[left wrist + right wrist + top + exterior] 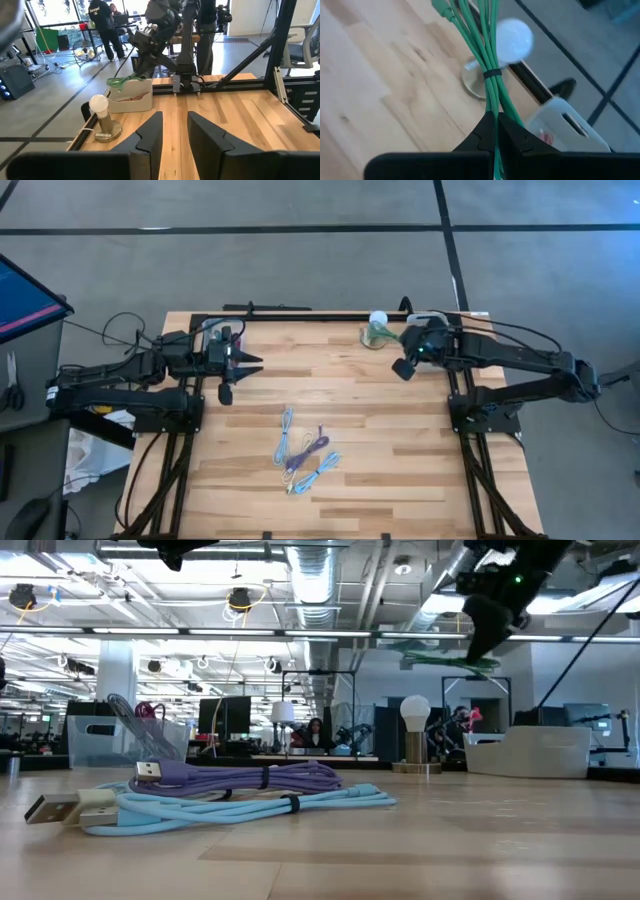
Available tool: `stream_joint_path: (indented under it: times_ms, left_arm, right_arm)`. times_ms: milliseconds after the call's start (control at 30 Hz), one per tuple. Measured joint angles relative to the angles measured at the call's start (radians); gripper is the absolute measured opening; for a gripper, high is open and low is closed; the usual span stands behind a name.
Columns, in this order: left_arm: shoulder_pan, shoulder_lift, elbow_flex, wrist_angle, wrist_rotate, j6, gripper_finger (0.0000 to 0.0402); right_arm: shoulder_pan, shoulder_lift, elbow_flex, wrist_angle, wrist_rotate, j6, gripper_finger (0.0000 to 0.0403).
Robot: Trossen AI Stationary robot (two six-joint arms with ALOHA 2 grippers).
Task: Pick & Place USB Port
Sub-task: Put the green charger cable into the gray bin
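Note:
My right gripper point(496, 116) is shut on a bundle of green USB cable point(487, 55) bound by a black tie. It holds the bundle in the air at the table's far right, over a white bin point(131, 96) and beside a bulb lamp point(100, 107). A purple cable point(240, 777) and light blue cables point(230, 805) lie coiled on the wood at mid-table point(300, 450). My left gripper point(175, 131) waits open at the far left point(235, 365), touching nothing. My right gripper pinches the green cable bundle point(492, 102) between its two fingers, a little behind the black tie point(492, 73). The fingers slant down and lie along the strands. The bundle point(445, 658) is lifted clear of the table and sticks out past the fingertips.
The white bin point(565, 125) and the lamp point(378, 318) stand at the table's far edge near the right arm's frame. Bare wood lies between the cables and both arms. People and desks show in the room beyond.

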Motion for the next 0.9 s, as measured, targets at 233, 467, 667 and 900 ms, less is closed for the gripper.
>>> stream_joint_path:
  times_ms: [233, 467, 667, 900]
  left_arm:
    - [0.000, 0.000, 0.000, 0.000, 0.000, 0.000, 0.0090]
    - [0.000, 0.000, 0.000, 0.000, 0.000, 0.000, 0.0090]
    - [0.000, 0.000, 0.000, 0.000, 0.000, 0.000, 0.0090]
    - [0.000, 0.000, 0.000, 0.000, 0.000, 0.000, 0.0090]
  right_arm:
    - [-0.116, -0.058, -0.078, -0.001, 0.000, 0.039, 0.0000]
    - [-0.210, -0.062, -0.131, -0.002, -0.001, 0.059, 0.0000]
    - [-0.255, -0.061, -0.142, -0.015, -0.002, 0.060, 0.0000]
    - [-0.314, -0.061, -0.142, -0.044, -0.004, 0.078, 0.0000]
